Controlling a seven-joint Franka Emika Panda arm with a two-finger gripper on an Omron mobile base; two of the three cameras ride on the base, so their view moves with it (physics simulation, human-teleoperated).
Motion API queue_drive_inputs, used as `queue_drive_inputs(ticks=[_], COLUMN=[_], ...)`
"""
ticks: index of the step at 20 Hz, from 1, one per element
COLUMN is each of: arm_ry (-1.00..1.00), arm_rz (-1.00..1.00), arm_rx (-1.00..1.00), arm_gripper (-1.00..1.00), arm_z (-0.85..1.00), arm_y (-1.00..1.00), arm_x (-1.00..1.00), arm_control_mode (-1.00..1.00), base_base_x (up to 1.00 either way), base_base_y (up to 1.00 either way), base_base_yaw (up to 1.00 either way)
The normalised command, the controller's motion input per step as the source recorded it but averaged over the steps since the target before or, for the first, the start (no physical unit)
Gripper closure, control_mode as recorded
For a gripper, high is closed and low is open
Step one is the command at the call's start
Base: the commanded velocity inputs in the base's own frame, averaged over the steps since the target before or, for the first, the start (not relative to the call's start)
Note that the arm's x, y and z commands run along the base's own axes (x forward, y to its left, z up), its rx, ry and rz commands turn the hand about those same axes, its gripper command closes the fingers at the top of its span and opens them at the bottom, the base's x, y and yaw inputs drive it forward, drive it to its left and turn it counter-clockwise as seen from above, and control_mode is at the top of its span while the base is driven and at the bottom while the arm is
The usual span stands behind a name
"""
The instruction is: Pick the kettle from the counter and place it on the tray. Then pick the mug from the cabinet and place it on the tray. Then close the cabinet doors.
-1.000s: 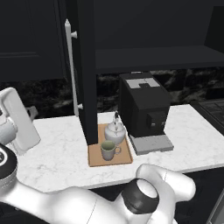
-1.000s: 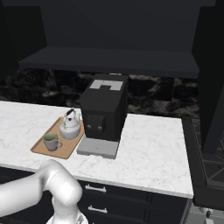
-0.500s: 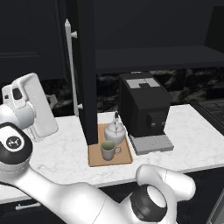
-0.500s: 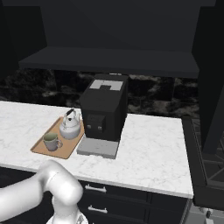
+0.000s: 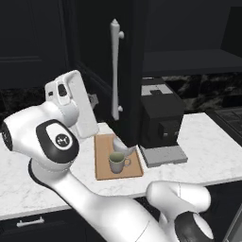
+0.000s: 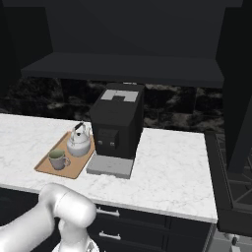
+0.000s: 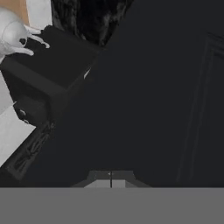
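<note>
On the white marble worktop [image 6: 167, 162], the flat light-brown wooden tray [image 6: 45, 168] sits near the front edge. It carries the pale grey-green mug [image 6: 57, 159] and, behind it, the squat white-silver kettle [image 6: 79, 142], beside the black boxy coffee machine [image 6: 117, 125]. The near-black cabinet door [image 5: 130, 66] stands open. The gripper's fingertips [image 7: 111, 176] appear pressed together, holding nothing.

The counter [image 6: 167, 167] carries the tray [image 6: 74, 168] and 1 coffee machine [image 6: 117, 125].

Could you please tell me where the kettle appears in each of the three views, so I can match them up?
Left base view: the kettle sits at the tray's far right, behind the mug.
Right base view: centre-left, kettle on the tray, beside the coffee machine.
Hand view: top-left corner.
Shared landmark: the coffee machine.
</note>
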Motion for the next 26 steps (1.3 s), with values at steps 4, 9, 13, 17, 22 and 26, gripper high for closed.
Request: queue_drive_inputs(ticks=[4, 9, 13, 17, 22, 26], arm_ry=[0.00, 0.01, 0.03, 0.00, 0.04, 0.03], arm_rz=[0.00, 0.03, 0.01, 0.05, 0.04, 0.00], arm_rx=[-0.02, 0.00, 0.00, 0.00, 0.00, 0.00], arm_gripper=[1.00, 1.00, 1.00, 1.00, 1.00, 1.00], arm_z=[0.10, -0.01, 0.16, 0.59, 0.09, 0.00], arm_y=[-1.00, -0.78, -0.56, -0.59, -0.67, -0.71], arm_x=[0.00, 0.27, 0.24, 0.16, 0.39, 0.13], arm_control_mode=[-1.00, -1.00, -1.00, -1.00, -1.00, -1.00], base_base_x=[0.00, 0.00, 0.00, 0.00, 0.00, 0.00], base_base_y=[0.00, 0.00, 0.00, 0.00, 0.00, 0.00], base_base_yaw=[0.00, 0.00, 0.00, 0.00, 0.00, 0.00])
